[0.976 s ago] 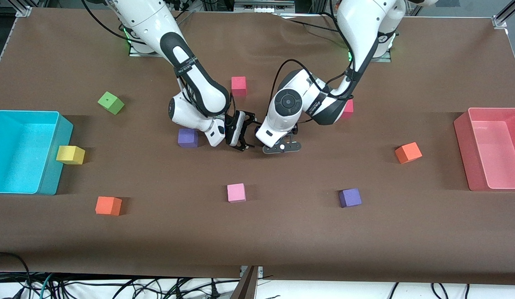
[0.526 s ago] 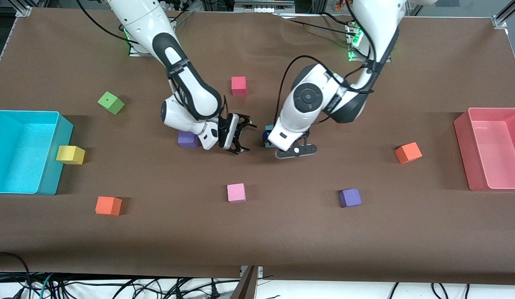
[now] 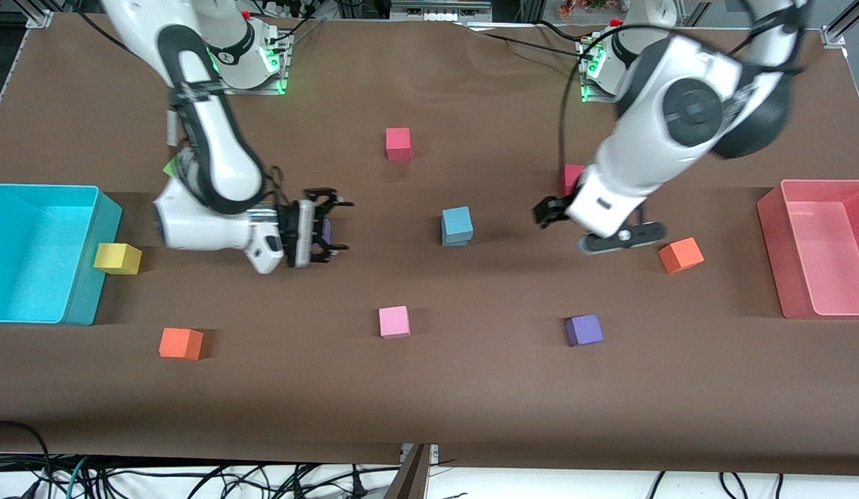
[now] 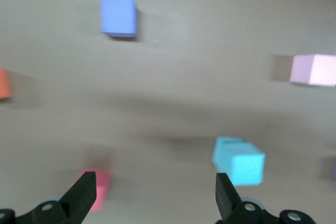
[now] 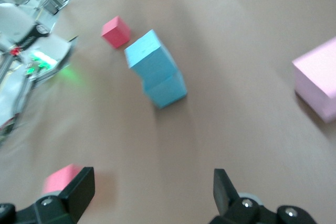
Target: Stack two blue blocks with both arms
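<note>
Blue blocks [image 3: 457, 226] now stacked mid-table, uncovered. Left gripper [image 3: 555, 208] and right gripper [image 3: 330, 226], both spread and empty, have drawn away from it. Task looks done.

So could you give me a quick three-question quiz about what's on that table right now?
1. True or false: the two blue blocks stand stacked.
2. Which gripper is over a purple cube: A, left gripper; B, right gripper?
3. Fill in: the yellow cube sits against the ____ bin.

Key: 1 true. 2 B. 3 cyan.
</note>
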